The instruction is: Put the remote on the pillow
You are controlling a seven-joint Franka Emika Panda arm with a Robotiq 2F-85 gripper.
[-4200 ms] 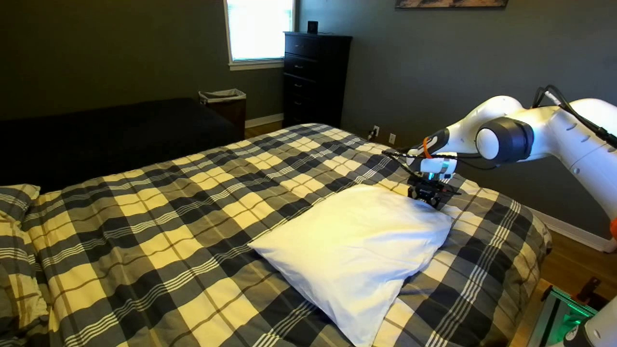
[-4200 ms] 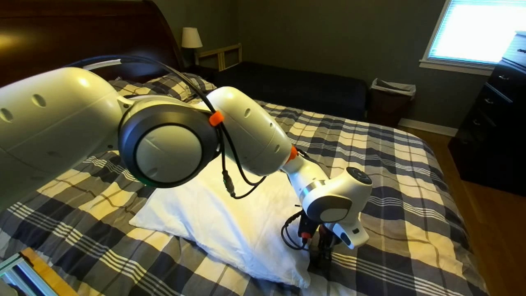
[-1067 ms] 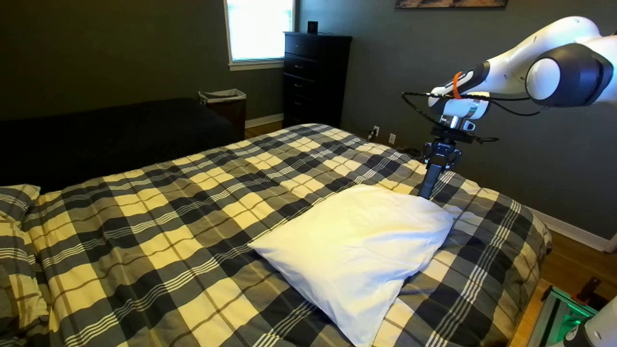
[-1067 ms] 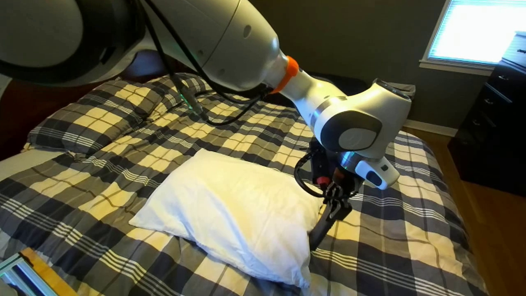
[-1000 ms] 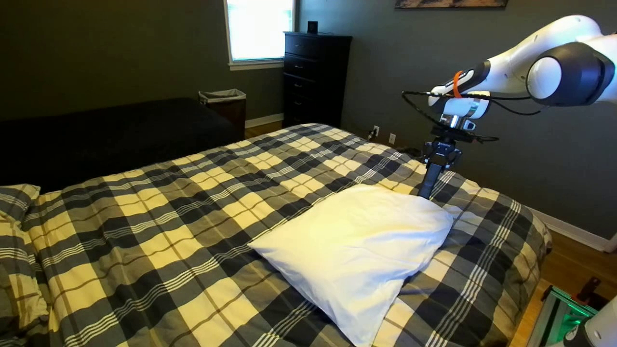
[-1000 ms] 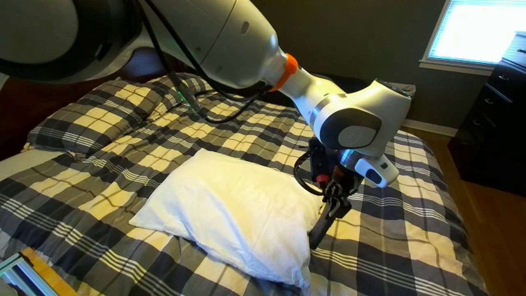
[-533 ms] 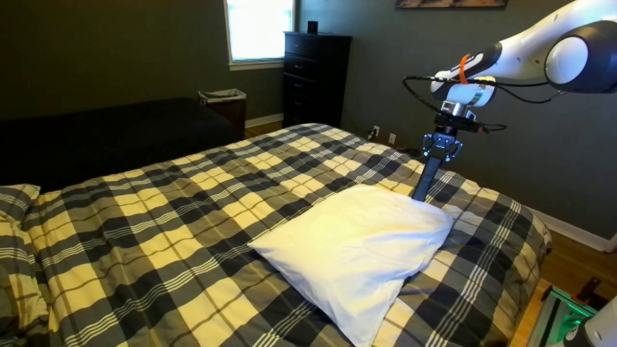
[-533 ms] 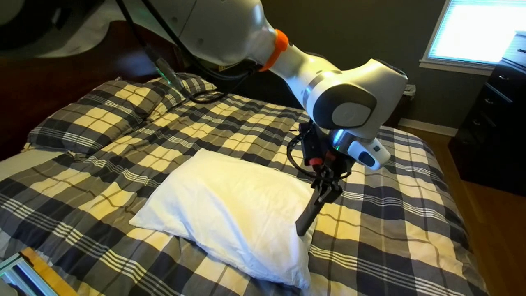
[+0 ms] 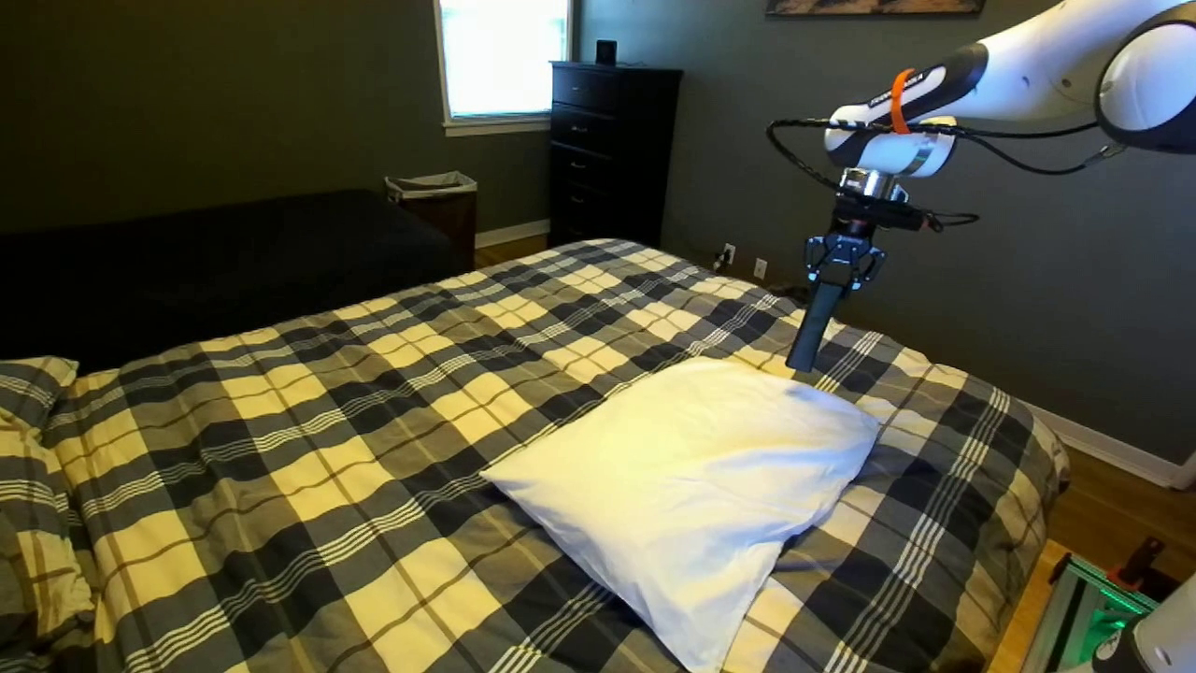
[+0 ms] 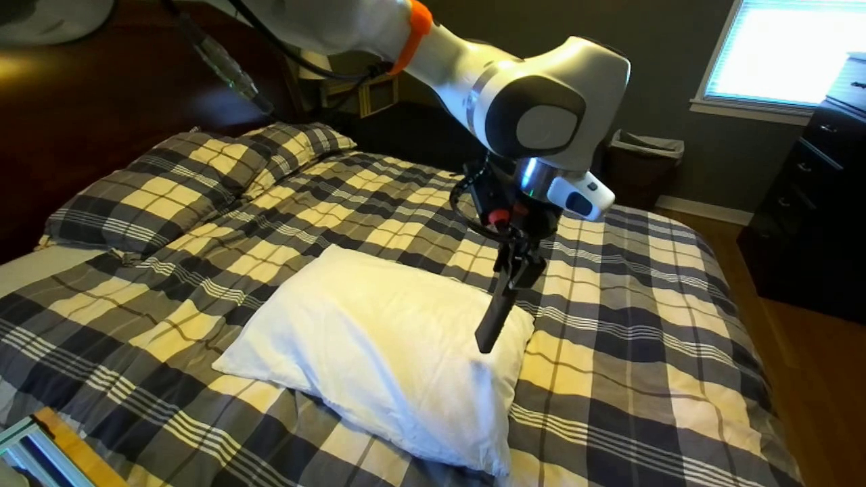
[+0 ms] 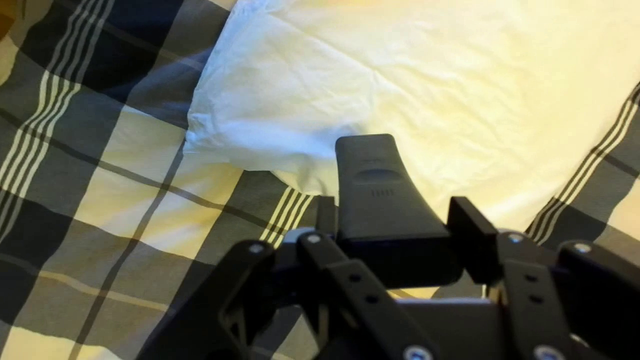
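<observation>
The remote [image 9: 813,329] is a slim black bar, held by one end and hanging down at a tilt. My gripper [image 9: 832,279] is shut on it, with a finger on each side in the wrist view [image 11: 397,220]. The large white pillow [image 9: 682,458] lies slightly wrinkled on the bed. In an exterior view the remote's lower end [image 10: 487,341] shows in front of the pillow [image 10: 392,338], near its edge. In the wrist view the remote [image 11: 375,185] reaches out over the pillow's border [image 11: 310,155]. It appears to be just above the pillow, not resting on it.
The plaid bedding [image 9: 374,449] surrounds the pillow. Plaid pillows [image 10: 162,189] lie at the headboard [image 10: 101,101]. A dark dresser [image 9: 612,154] and a hamper [image 9: 434,206] stand beyond the bed. A cable [image 9: 794,150] loops beside the wrist.
Earlier the gripper was low on the bed beside the pillow. It has since risen with the remote and moved sideways, bringing the remote's lower end over the pillow's edge. The pillow has not moved.
</observation>
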